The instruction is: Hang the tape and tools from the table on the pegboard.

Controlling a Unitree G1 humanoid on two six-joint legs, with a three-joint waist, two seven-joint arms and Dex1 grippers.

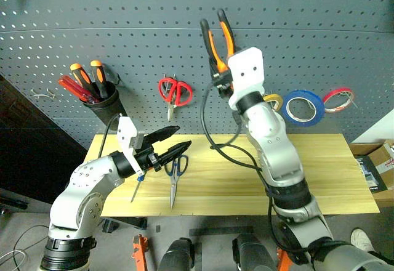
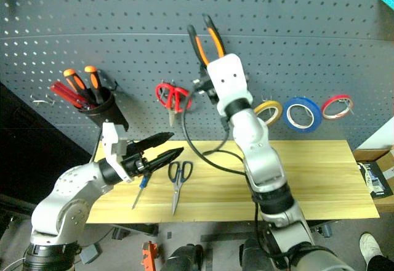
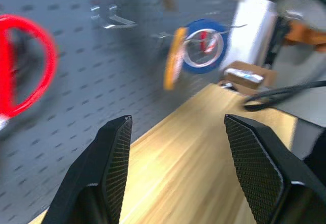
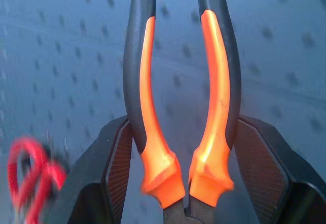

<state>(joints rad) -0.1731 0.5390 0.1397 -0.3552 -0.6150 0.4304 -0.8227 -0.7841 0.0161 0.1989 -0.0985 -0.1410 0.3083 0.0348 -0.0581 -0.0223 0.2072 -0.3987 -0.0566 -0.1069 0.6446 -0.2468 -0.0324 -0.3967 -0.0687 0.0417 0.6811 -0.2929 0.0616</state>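
pliers [image 4: 178, 107] with curved orange-and-black handles sit gripped in right end effector [image 4: 183, 168]; left end effector [image 3: 175, 173] gapes wide.

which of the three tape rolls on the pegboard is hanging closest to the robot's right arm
The yellow tape, hanging right beside the right arm; the blue roll and red roll hang farther out.

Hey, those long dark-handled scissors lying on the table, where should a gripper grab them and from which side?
Grip the scissors from above, across the closed blades just below the finger loops. They lie flat on the table, loops toward the pegboard, tips toward the front edge, leaving the loops free for a hook.
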